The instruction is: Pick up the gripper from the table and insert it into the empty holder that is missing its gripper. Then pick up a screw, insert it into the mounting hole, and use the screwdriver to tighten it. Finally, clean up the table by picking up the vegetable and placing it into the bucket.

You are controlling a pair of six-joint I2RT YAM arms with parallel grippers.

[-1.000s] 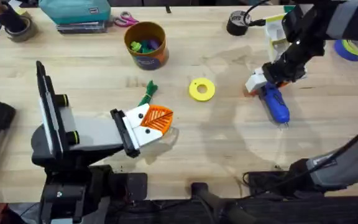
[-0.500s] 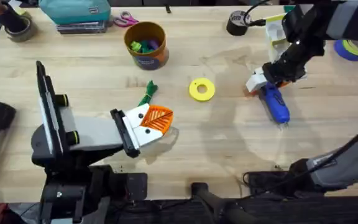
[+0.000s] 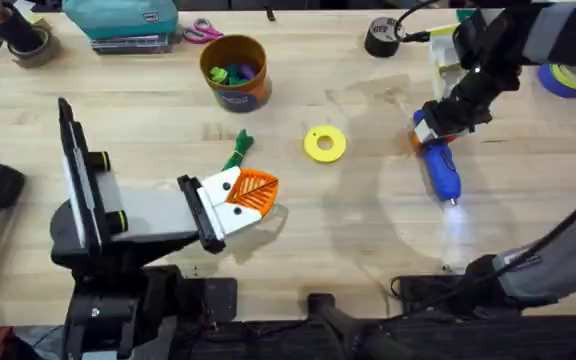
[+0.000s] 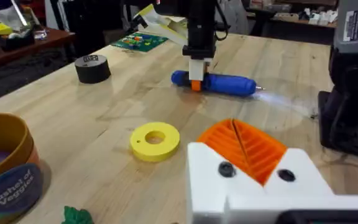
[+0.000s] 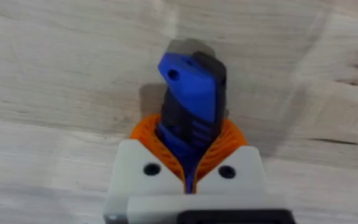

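Observation:
The blue screwdriver (image 3: 442,168) lies on the table at the right, its bit towards the front edge, where a patch of light glows on the wood. My right gripper (image 3: 431,128) is shut on the screwdriver's rear end, and its orange pads (image 5: 146,138) hug the blue body (image 5: 191,93). My left gripper (image 3: 256,191) is held in the air at centre-left, shut, with its orange ribbed pads (image 4: 247,146) pressed together and nothing between them. The green vegetable (image 3: 240,150) lies just beyond it. The orange-brown bucket (image 3: 236,72) stands farther back. I cannot make out a loose gripper piece, an empty holder or a screw.
A yellow ring (image 3: 324,143) lies in the middle of the table, between the two grippers. A black tape roll (image 3: 380,37) sits at the back right, and a blue tape roll (image 3: 568,80) at the far right. Scissors (image 3: 201,32) and a teal box (image 3: 120,18) line the back edge.
My right gripper has closed on the screwdriver. A light now glows on the table by the bit. The left arm is still.

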